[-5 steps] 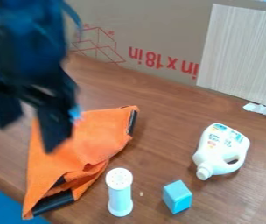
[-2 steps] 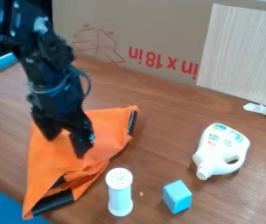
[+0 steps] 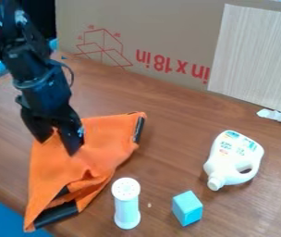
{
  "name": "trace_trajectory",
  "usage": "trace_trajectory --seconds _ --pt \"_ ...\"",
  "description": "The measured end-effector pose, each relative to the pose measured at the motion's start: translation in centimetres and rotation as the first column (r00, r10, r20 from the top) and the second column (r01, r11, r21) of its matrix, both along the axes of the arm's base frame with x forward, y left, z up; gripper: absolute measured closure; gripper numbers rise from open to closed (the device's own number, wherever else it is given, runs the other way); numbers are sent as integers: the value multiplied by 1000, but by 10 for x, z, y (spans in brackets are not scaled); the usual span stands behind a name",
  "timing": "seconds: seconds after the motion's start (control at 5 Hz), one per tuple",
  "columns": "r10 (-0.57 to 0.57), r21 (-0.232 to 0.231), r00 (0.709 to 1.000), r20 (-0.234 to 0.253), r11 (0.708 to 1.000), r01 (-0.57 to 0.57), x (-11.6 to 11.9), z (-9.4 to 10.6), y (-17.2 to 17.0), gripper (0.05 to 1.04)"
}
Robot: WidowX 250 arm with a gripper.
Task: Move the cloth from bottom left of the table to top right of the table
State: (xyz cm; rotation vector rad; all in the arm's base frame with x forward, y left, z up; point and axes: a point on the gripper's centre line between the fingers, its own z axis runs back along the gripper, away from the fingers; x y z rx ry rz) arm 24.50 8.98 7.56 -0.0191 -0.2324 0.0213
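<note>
Open passage: mid-tabletop [image 3: 177, 118], between cardboard [image 3: 161, 28] and white bottle [image 3: 234, 155]. Obstacles toward the near edge: white shaker [image 3: 127, 206], blue block [image 3: 186, 208].

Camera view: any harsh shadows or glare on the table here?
In the camera view, shadows look soft: a faint one hugs the white bottle, and darker shading marks the orange cloth's folds; the wooden table looks paler toward the lower right, without harsh glare.
</note>
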Motion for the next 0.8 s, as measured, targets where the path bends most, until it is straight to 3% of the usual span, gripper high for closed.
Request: trace_trajectory --seconds 0.6,0.8 --pt "38 62 999 -33 997 -36 16 -22 1 80" --pt "109 46 994 -12 993 -108 39 -22 5 80"
